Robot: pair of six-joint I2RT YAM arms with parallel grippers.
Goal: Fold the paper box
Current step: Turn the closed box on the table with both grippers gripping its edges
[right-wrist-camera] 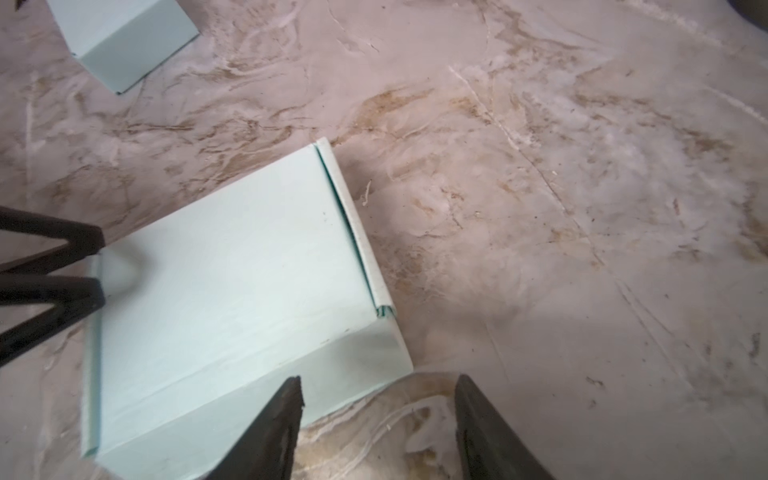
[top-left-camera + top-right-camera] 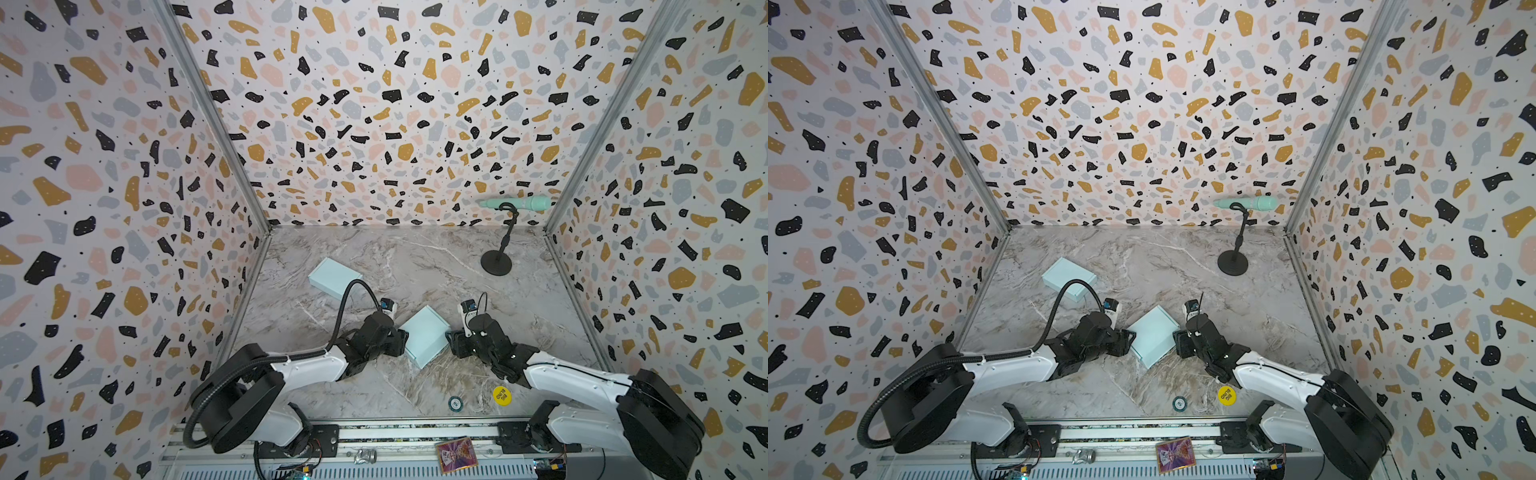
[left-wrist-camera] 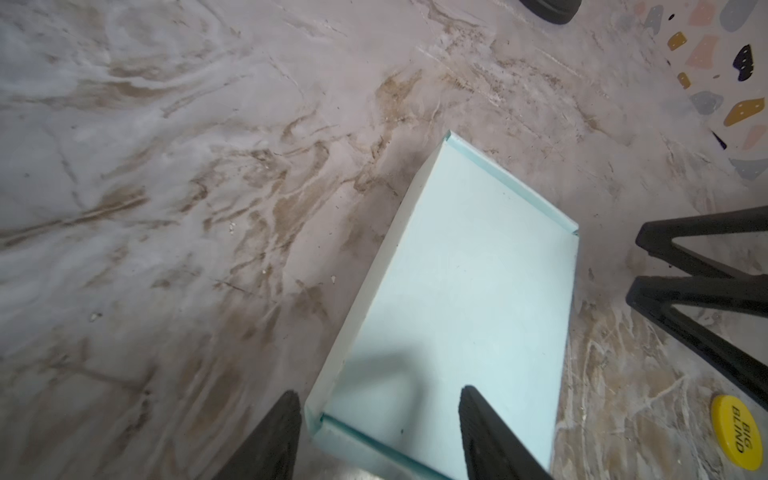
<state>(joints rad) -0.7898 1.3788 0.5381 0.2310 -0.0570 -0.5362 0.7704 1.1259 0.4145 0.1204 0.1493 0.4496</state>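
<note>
Three terrazzo walls [image 2: 395,104] close in one marble table [image 2: 415,257].

Two arms reach in from the near rail: the left arm [image 2: 307,365] and the right arm [image 2: 573,378]. Both point toward the middle of the table.

Two pale mint boxes lie on the table, both with lids down. The near box [image 2: 426,336] sits flat and turned on a diagonal, between the two claws in both top views. The far box [image 2: 334,277] lies well apart from it, further back on the left, with its near corner hidden behind the left arm's cable.

The left claw [image 3: 380,392] is spread. One finger [image 3: 286,432] is just outside the near box's long edge and the other is over its lid, so the claw pinches nothing. The right claw [image 1: 378,379] is spread too. One finger [image 1: 286,419] is in front of the box's side wall and the other is over bare table, so it also pinches nothing.

One black stand [image 2: 496,262] stands at the back right, holding one mint wand [image 2: 517,203] level.

One card [image 2: 455,454] lies on the rail.

Two chips lie near the front edge, just apart from each other: one yellow chip [image 2: 501,395] and one teal chip [image 2: 455,403].
</note>
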